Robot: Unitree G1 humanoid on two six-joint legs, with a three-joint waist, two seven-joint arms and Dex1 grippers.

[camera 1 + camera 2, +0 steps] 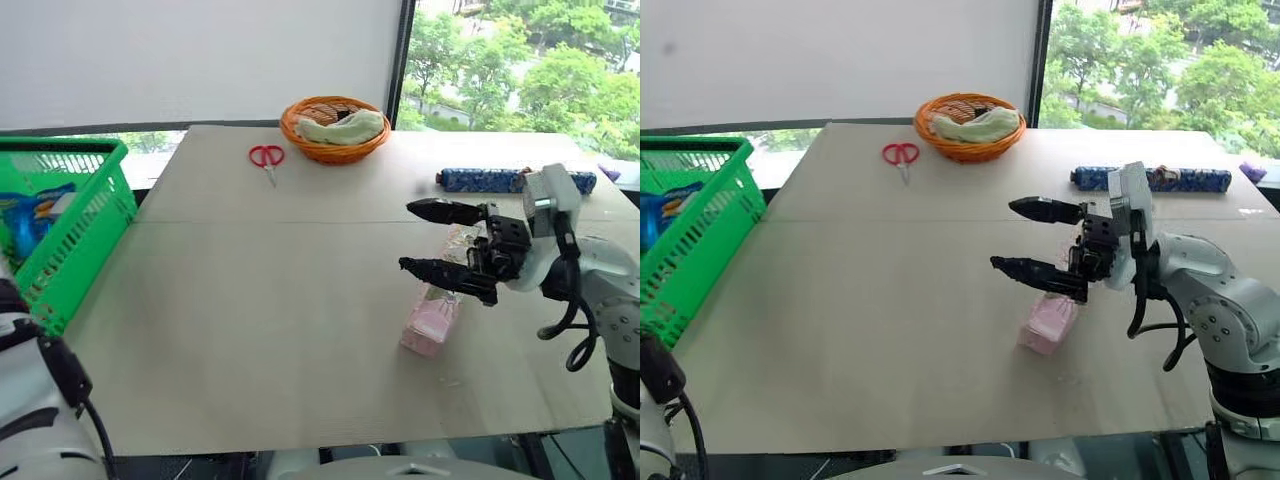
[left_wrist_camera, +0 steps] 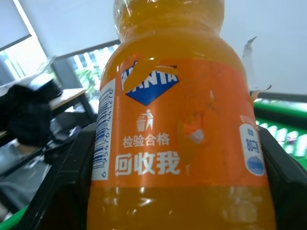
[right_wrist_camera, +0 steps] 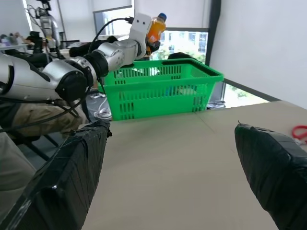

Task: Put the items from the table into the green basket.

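Beige-grey bench (image 1: 250,330) fills the middle of the head views, with a window and trees seen at the upper right. At the left edge of the frame the green basket (image 1: 75,235) is seen, with a blue package (image 1: 35,215) inside it. The orange soda bottle (image 2: 180,134) is gripped between the left gripper's (image 3: 153,45) fingers (image 2: 57,191); in the right wrist view it is held up above the basket's far rim. At the right of the frame the right gripper (image 1: 425,238) is held above the bench with its fingers spread wide and nothing between them. The clear plastic pack with a pink base (image 1: 432,322) lies just below it. Red-handled scissors (image 1: 266,157) lie at upper centre, near an orange wicker bowl (image 1: 334,128) holding a pale cloth (image 1: 342,126). A blue patterned pack (image 1: 480,180) lies at the upper right.
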